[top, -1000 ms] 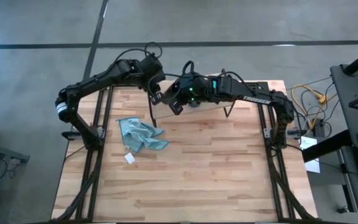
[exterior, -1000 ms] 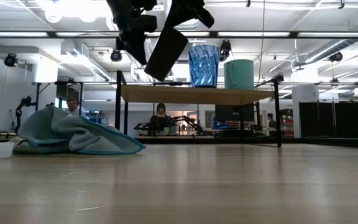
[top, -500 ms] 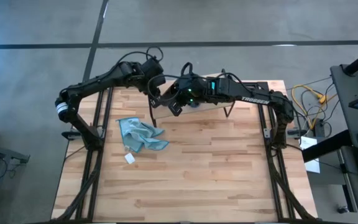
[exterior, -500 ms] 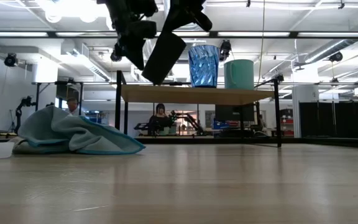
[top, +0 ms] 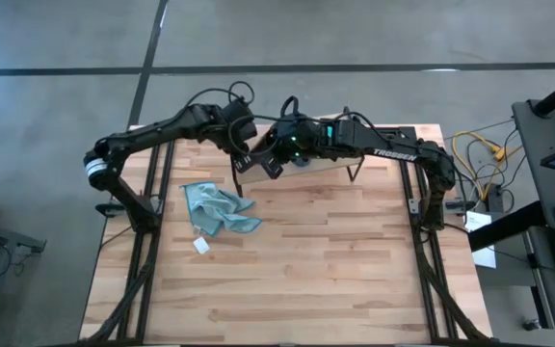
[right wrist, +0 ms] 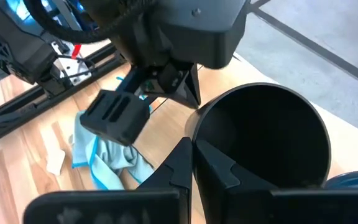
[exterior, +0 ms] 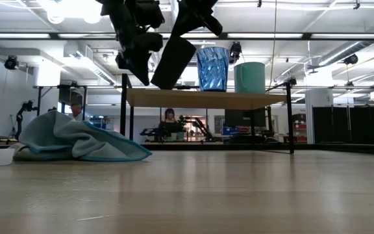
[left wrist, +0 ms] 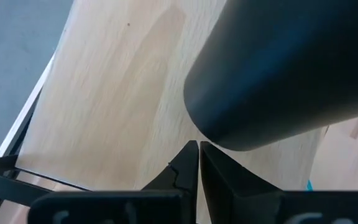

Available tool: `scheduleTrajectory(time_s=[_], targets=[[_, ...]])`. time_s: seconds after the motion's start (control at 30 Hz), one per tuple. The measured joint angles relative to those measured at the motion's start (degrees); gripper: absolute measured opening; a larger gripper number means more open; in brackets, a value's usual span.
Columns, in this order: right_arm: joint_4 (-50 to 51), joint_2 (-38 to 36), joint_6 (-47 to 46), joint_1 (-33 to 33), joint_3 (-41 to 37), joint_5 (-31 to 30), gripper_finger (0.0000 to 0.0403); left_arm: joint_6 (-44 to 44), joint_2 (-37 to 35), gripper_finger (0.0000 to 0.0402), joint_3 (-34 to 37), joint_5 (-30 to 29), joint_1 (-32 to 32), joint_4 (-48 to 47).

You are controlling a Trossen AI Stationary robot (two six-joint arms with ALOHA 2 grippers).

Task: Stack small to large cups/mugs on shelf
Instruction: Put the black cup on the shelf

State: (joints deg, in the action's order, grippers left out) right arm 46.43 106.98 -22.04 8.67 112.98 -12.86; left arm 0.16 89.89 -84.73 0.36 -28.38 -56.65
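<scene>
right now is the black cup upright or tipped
Tipped. In the low view the black cup hangs slanted above the shelf, held by the right tool; the blue glass stands upright.

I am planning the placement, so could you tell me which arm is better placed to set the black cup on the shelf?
Right: the right gripper already pinches the black cup above the shelf.

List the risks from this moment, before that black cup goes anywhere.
1. The black cup hangs tilted in the air, and the right gripper seems to pinch only its rim, so it could slip and fall.
2. The left gripper, jaws shut, sits right by the cup; the arms might bump.
3. The blue glass stands close by on the shelf; a swing could knock it.
</scene>
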Motion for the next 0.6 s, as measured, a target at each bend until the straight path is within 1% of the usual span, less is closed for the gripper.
scheduleTrajectory(time_s=[0.1,0.23,0.37,0.43,0.6], targets=[[0.0,0.0,0.1,0.0,-0.3,0.0,0.0009,0.0,-0.8,0.0003,-0.3,0.0,0.0,0.2],[0.0,0.0,0.2,0.3,-0.8,0.0,0.0009,0.0,-3.9,0.0003,-0.3,0.0,0.0,2.1],[-0.2,0.0,0.2,0.5,-1.1,0.0,0.0009,-1.2,-5.9,0.0003,0.1,2.4,0.0,3.8],[-0.4,0.0,0.2,0.6,-1.0,0.0,0.0008,-1.4,-6.6,0.0003,0.8,3.7,0.0,6.3],[-0.5,0.0,0.1,0.5,-1.0,0.8,0.0008,-2.3,-6.1,0.0003,1.6,5.1,0.1,8.0]])
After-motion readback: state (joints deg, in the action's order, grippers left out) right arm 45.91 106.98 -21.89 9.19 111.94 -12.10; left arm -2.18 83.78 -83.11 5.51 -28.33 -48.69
